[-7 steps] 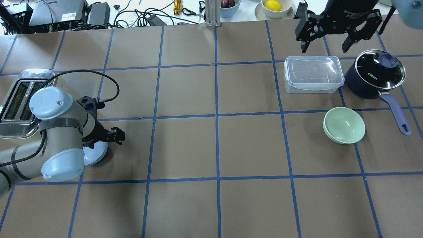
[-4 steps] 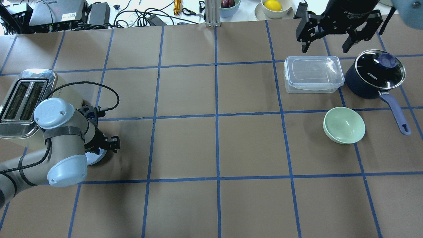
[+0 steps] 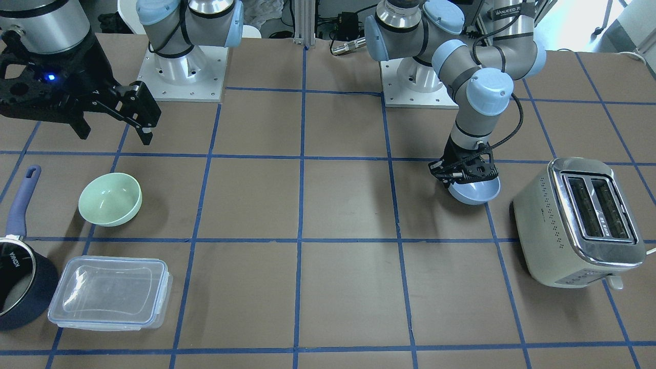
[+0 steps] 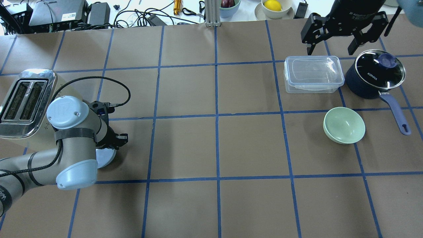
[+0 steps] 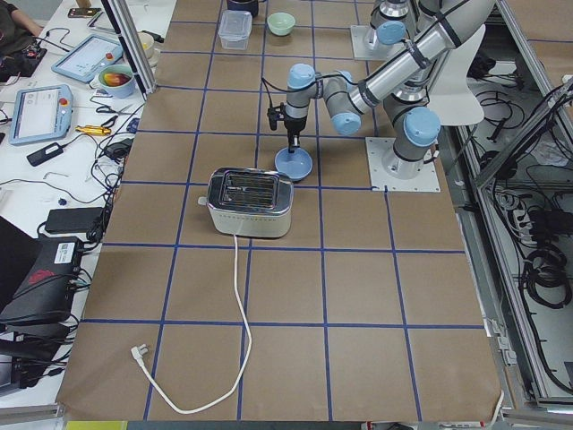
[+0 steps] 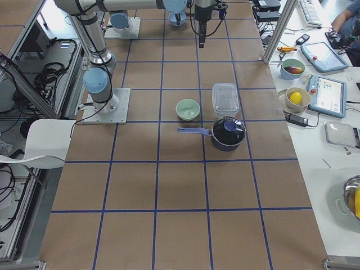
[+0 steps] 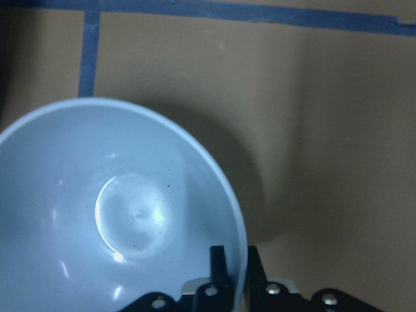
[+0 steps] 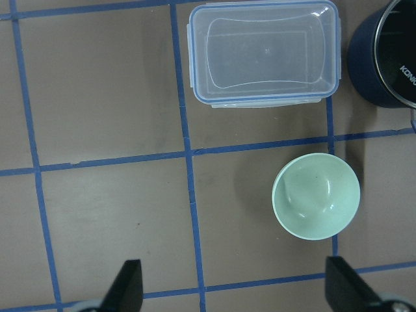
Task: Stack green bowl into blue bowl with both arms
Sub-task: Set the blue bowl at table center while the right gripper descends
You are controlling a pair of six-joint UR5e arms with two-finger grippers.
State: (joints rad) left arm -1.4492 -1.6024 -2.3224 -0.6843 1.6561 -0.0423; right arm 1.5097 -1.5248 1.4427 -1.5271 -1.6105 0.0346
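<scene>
The blue bowl (image 3: 475,193) is at the table's left, next to the toaster. My left gripper (image 3: 464,173) is shut on its rim; the left wrist view shows the fingers (image 7: 219,268) pinching the rim of the blue bowl (image 7: 117,214). In the overhead view the arm hides most of the blue bowl (image 4: 107,158). The green bowl (image 4: 344,125) stands upright on the right side and also shows in the right wrist view (image 8: 316,196). My right gripper (image 4: 330,51) is open and empty, high above the table beyond the green bowl.
A cream toaster (image 4: 24,102) stands close to the left arm. A clear lidded container (image 4: 313,74) and a dark blue saucepan (image 4: 376,74) with a glass lid stand behind the green bowl. Cables and dishes lie along the far edge.
My left arm has shifted to the right and its gripper has closed on the blue bowl. My right gripper has drifted slightly to the right, still open.
</scene>
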